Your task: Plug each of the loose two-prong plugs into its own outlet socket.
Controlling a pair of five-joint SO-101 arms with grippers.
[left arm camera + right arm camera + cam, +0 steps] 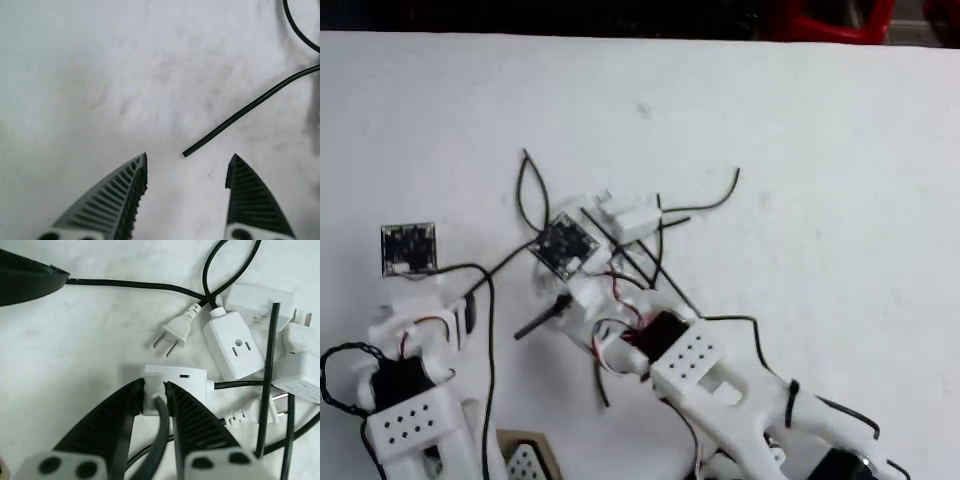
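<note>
R claw [154,384] clenched on a white plug [153,402], which is butted against a white socket block [182,379], in the tangle just 9 o'clock of counter [820,130] centre. L claw [189,155] released, low over bare counter toward 8 o'clock, w/ a black cord end [220,131] near its tips. A loose two-prong plug [176,331] lies just beside an outlet socket [234,346].

**Non-task stuff around the white table**

The white table [840,150] is plain, just a few faint smudges on it. Past its far edge there's a dark strip [570,15], with something red [830,18] off beyond the table's far right corner. A tan cardboard-ish piece [520,436] pokes in at the table's near edge.
</note>
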